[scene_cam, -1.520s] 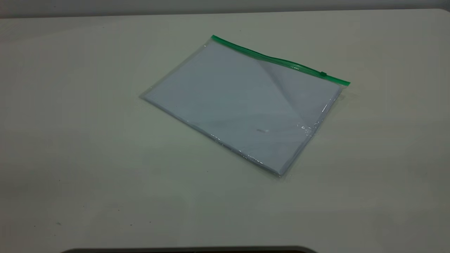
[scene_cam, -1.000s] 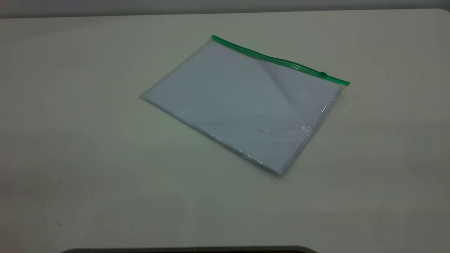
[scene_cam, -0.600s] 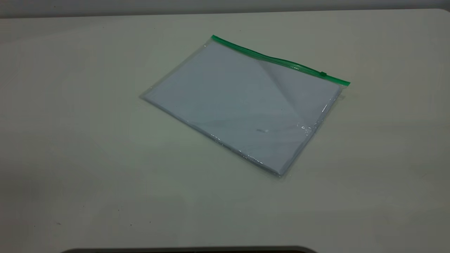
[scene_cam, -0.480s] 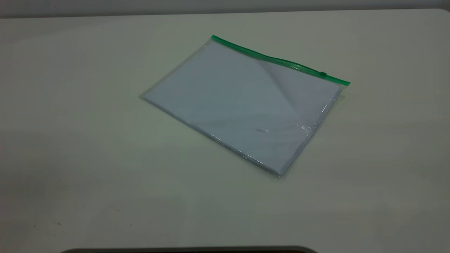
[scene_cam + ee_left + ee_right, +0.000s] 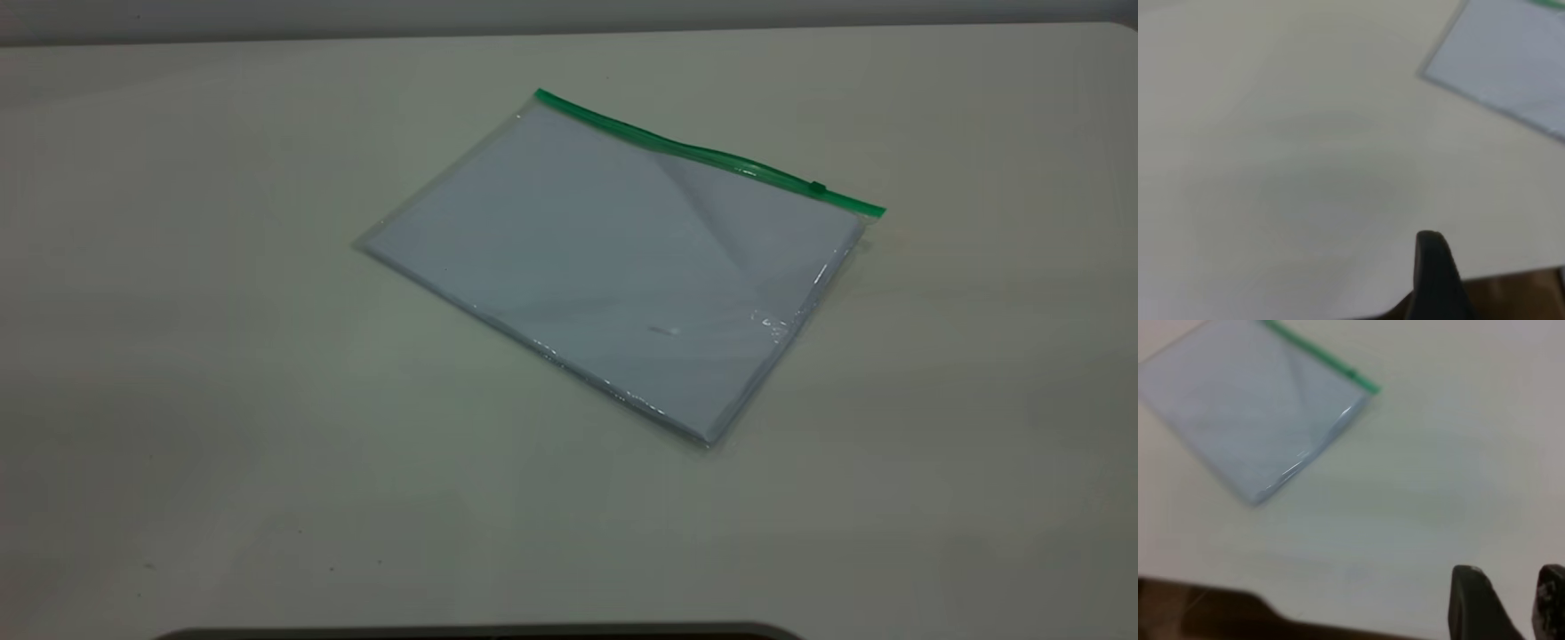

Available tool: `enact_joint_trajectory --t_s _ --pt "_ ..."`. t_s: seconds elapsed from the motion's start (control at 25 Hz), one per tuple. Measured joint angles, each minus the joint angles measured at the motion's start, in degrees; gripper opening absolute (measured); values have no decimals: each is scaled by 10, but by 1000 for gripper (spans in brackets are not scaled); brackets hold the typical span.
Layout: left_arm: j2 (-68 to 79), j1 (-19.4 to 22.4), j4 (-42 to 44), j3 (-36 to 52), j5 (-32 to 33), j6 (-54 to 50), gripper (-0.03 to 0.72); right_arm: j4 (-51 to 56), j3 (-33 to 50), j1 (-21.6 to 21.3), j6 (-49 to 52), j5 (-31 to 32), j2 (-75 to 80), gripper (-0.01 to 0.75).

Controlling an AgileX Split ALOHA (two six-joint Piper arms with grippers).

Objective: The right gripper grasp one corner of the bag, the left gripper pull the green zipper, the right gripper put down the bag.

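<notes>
The bag [image 5: 613, 258], a clear flat pouch with white sheets inside, lies flat on the table, turned at an angle. The green zipper [image 5: 693, 151] runs along its far edge, with the small slider tab [image 5: 816, 187] near the right end. Neither arm shows in the exterior view. In the right wrist view my right gripper [image 5: 1510, 577] hangs open over bare table near the front edge, well clear of the bag [image 5: 1251, 407] and its zipper [image 5: 1318, 353]. My left gripper [image 5: 1435, 267] shows only partly, also by the table's front edge, far from the bag [image 5: 1511, 60].
The pale table [image 5: 222, 400] stretches wide on all sides of the bag. Its front edge [image 5: 1218, 593] and the brown floor below it appear in both wrist views. A dark curved rim [image 5: 480, 633] sits at the bottom of the exterior view.
</notes>
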Motion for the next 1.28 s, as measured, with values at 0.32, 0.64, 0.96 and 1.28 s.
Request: enact_joint_trajectory --t_s 0.32,0.64,0.96,1.28 --pt "263 0 -89 -12 -146 115 520 129 0 0 -148 -163 260 422" --pt "466 0 -131 -97 -223 184 520 400 0 1 -376 -309 548 466" --pt "602 0 -158 -129 -262 215 520 864 -35 1 -824 -335 831 466" --pt "661 0 -270 -148 -293 321 520 917 -165 0 -914 -267 1085 466"
